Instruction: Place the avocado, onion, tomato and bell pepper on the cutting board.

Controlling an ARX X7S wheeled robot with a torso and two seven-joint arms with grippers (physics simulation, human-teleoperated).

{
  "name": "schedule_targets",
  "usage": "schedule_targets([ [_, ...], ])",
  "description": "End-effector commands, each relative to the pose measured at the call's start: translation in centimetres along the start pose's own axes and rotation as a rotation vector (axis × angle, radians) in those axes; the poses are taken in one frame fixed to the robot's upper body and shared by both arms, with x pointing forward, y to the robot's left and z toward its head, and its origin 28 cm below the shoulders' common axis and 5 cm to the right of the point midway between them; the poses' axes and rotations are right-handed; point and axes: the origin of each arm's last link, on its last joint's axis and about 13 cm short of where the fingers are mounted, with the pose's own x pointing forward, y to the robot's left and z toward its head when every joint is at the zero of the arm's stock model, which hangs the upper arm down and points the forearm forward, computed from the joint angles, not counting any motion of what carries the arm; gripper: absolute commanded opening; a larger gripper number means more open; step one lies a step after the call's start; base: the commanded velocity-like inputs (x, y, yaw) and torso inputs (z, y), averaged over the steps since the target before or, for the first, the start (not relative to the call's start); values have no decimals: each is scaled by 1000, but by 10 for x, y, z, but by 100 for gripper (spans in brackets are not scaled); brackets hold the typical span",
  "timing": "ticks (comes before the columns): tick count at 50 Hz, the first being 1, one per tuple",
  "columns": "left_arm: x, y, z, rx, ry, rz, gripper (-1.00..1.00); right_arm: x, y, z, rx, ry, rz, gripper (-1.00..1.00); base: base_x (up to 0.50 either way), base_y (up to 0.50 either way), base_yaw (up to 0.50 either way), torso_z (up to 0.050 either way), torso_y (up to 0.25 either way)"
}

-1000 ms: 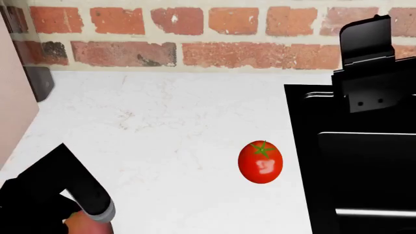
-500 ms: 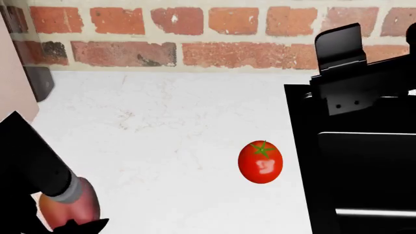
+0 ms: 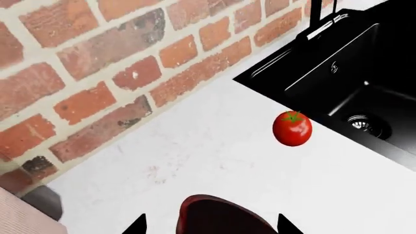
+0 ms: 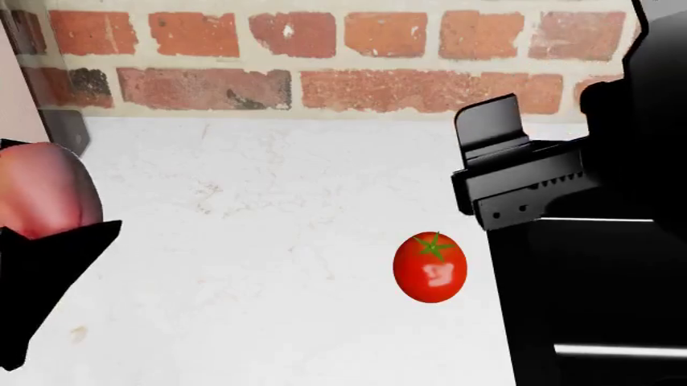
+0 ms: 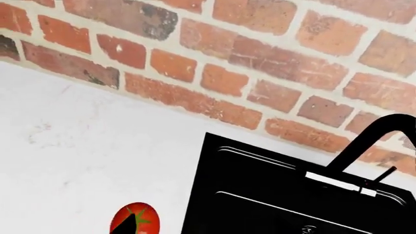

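The glossy red tomato (image 4: 430, 267) with its green calyx lies on the white counter, close to the sink's left edge; it also shows in the wrist views as the tomato (image 3: 292, 128) and the tomato (image 5: 134, 220). My left gripper (image 3: 211, 227) is shut on the dull reddish bell pepper (image 3: 221, 218), held up at the head view's left edge as the bell pepper (image 4: 41, 197). My right gripper (image 4: 496, 153) hovers open above and right of the tomato; one dark fingertip (image 5: 127, 226) overlaps the fruit. The avocado, the onion and the cutting board are out of view.
A black sink (image 4: 601, 305) is set into the counter at the right, with a faucet (image 5: 370, 141) by the brick wall (image 4: 322, 56). A dark object (image 4: 67, 133) stands at the far left against a beige panel. White counter (image 4: 269, 225) spreads left of the tomato.
My left arm has lifted the bell pepper from the bottom left corner to mid-height at the left edge. My right gripper has moved left and lower, closer to the tomato.
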Motion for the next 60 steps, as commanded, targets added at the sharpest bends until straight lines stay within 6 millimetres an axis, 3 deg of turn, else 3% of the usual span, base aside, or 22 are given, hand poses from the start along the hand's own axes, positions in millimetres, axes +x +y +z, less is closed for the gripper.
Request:
schedule_targets([
  [1, -25, 1, 26, 9, -126, 12, -100, 8, 6, 10, 18, 26, 134, 100, 0, 0, 0, 0, 0],
  [8, -25, 2, 29, 14, -133, 19, -100, 19, 8, 9, 26, 35, 177, 100, 0, 0, 0, 0, 0],
  [28, -25, 6, 29, 2, -142, 31, -100, 80, 13, 6, 35, 102, 169, 100, 0, 0, 0, 0, 0],
  [43, -27, 6, 33, 12, -146, 35, -100, 92, 21, 5, 29, 129, 196, 100, 0, 0, 0, 0, 1],
  [60, -25, 9, 31, 6, -143, 40, -100, 113, 34, -16, 52, 160, 233, 100, 0, 0, 0, 0, 0],
])
